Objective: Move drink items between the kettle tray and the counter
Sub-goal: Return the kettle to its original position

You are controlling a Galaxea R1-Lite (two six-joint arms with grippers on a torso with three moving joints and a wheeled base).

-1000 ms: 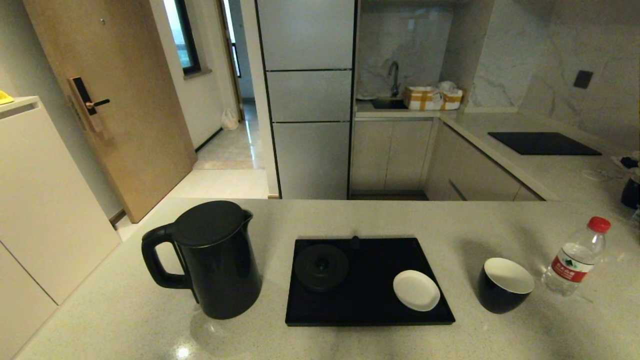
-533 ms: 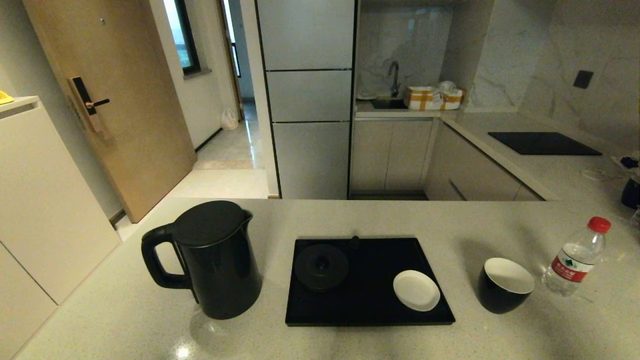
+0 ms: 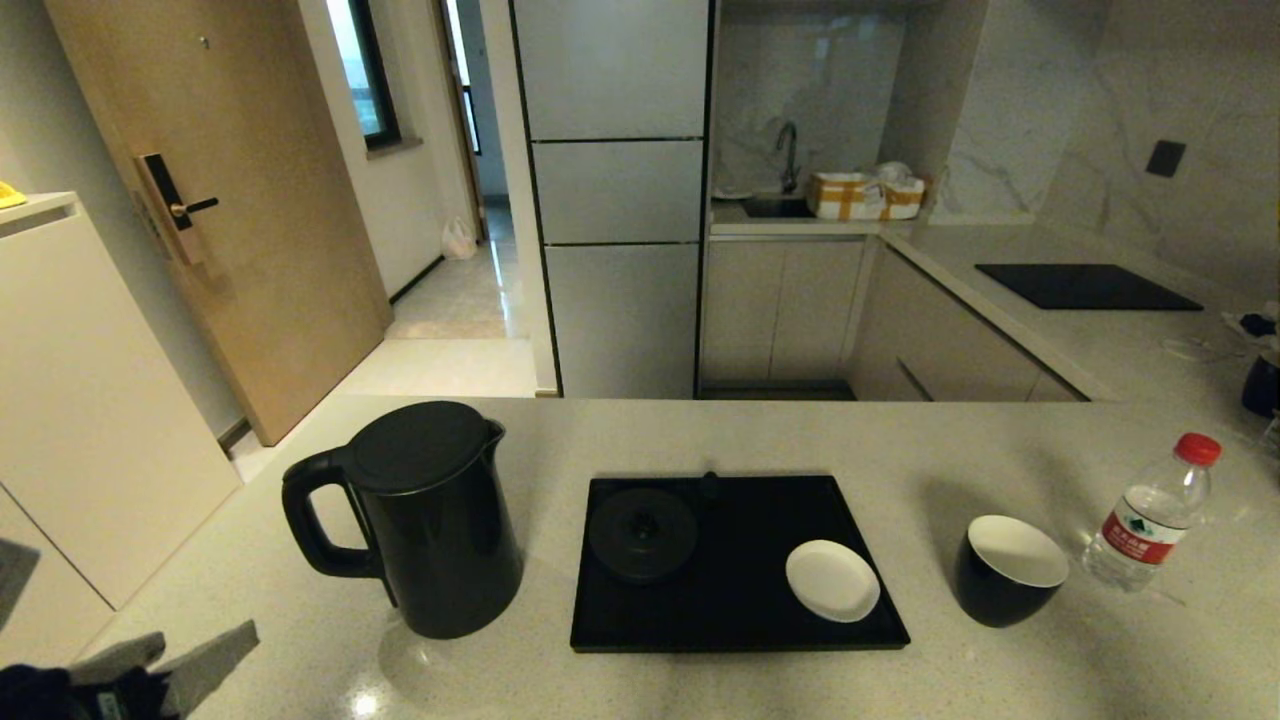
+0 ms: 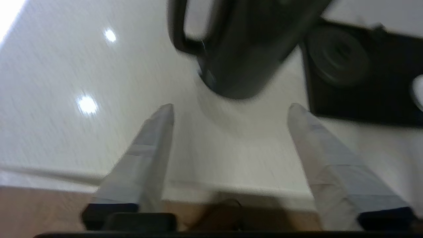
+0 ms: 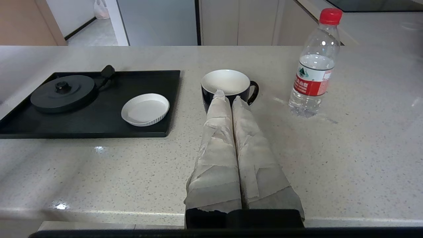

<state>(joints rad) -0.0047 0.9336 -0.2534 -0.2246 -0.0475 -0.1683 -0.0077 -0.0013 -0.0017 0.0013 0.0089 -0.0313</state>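
Observation:
The tall black kettle (image 3: 420,520) stands on the beige counter (image 3: 800,430), left of the black kettle tray (image 3: 745,610). On that tray sits the round kettle base (image 3: 643,533). The black cup (image 3: 1008,570) and the red-capped bottle (image 3: 1150,515) stand on the counter right of the tray. My left gripper (image 3: 210,635) is open at the counter's near left corner, short of the kettle (image 4: 238,49), with nothing between its fingers (image 4: 155,138). My right gripper (image 5: 228,97) is shut and empty, low at the near edge in front of the cup (image 5: 228,81) and left of the bottle (image 5: 314,66).
A small white saucer (image 3: 832,580) lies on the tray's right part. A black cooktop panel (image 3: 1085,287) is set in the far right worktop. A dark object (image 3: 1262,385) sits at the right edge. The counter ends just left of the kettle.
My left gripper has come into the head view at the bottom left, toward the kettle. The kettle, cup, bottle and tray have not moved.

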